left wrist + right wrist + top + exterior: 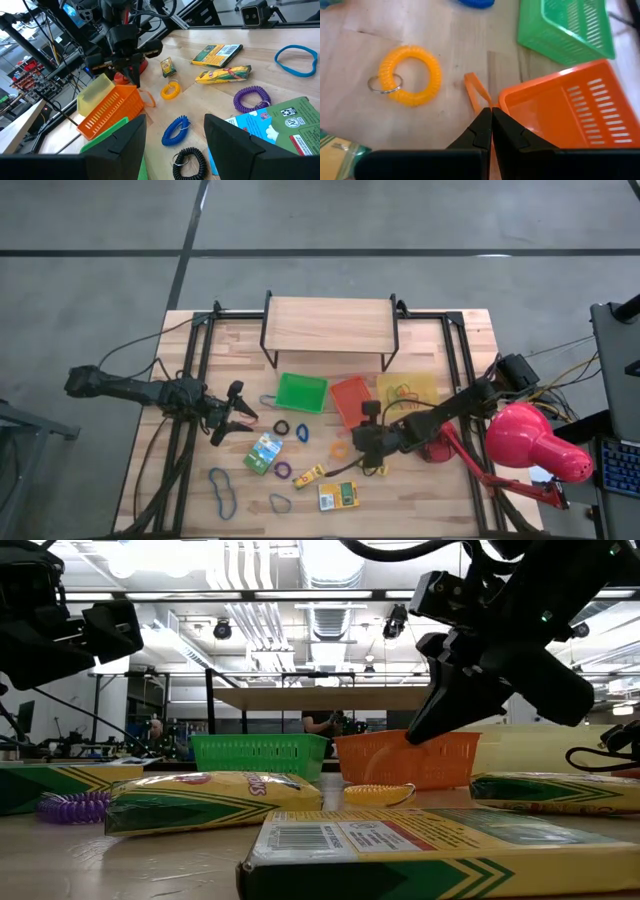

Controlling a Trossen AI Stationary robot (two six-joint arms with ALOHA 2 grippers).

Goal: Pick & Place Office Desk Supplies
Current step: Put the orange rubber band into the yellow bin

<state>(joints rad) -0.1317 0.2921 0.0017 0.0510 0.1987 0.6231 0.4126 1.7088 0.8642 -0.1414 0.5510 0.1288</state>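
Note:
My right gripper (490, 116) is shut on a thin orange rubber band (474, 90), at the near corner of the orange tray (570, 115); the high view shows the gripper (358, 435) there too. A yellow coil loop with a key ring (410, 75) lies flat on the table beside it. Blue (177, 129), black (187, 160) and purple (250, 97) coil loops, blue bands (222, 490) and printed boxes (263, 452) (338, 496) lie flat across the near table. My left gripper (238, 417) stands open at the left, above the table, holding nothing. My right gripper pinches one end of the orange band (484, 104) between its two fingertips. The fingers slant down from the table's right side. The band runs out from the tips past the orange tray's corner. Whether its free end (468, 77) rests on the table I cannot tell.
A green tray (300, 392) and a yellow tray (408, 390) holding bands flank the orange one. A wooden shelf riser (328, 325) stands at the far edge. A big red lamp (535, 442) sits at the right. A small yellow pack (308, 476) lies near the front.

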